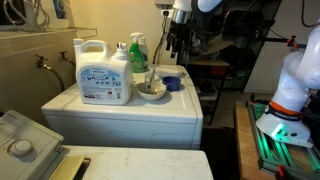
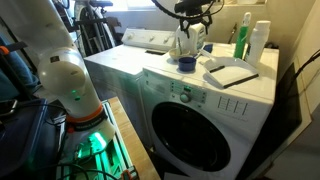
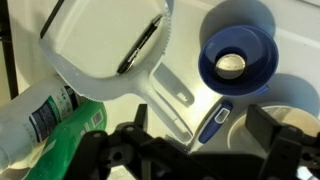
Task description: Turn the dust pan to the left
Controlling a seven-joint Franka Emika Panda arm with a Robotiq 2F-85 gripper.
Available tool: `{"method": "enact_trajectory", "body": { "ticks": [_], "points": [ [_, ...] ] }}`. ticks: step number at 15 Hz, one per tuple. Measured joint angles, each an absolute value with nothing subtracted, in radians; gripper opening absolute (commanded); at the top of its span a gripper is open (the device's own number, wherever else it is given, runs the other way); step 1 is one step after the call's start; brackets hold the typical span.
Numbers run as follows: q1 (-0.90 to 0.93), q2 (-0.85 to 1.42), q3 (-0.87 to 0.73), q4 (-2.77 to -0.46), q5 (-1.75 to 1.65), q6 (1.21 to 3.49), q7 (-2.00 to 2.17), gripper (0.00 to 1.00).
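Note:
The dust pan (image 1: 172,83) is a white pan on the white washer top, next to the beige bowl (image 1: 152,90). It also shows in an exterior view (image 2: 187,64). In the wrist view the dust pan (image 3: 238,58) lies at the upper left, and a white handle (image 3: 214,126) runs down from it. My gripper (image 3: 200,128) is open and empty. Its dark fingers stand on either side of that handle, above it. In both exterior views the gripper (image 1: 178,45) (image 2: 190,36) hangs above the pan.
A large white detergent jug (image 1: 103,72) and a green soap bottle (image 1: 137,55) stand behind the bowl. The bowl (image 3: 105,45) holds a light utensil. The white dust pan lies on the washer top. The washer's edge drops off close to the pan.

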State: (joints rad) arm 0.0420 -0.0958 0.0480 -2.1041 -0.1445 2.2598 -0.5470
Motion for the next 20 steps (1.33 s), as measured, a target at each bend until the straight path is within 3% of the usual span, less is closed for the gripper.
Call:
{"method": "enact_trajectory", "body": {
  "ticks": [12, 20],
  "points": [
    [0.064, 0.119, 0.063, -1.988, -0.36, 2.194, -0.918, 1.0],
    [0.041, 0.174, 0.068, -1.889, -0.177, 2.149, -1.093, 1.0]
  ]
}}
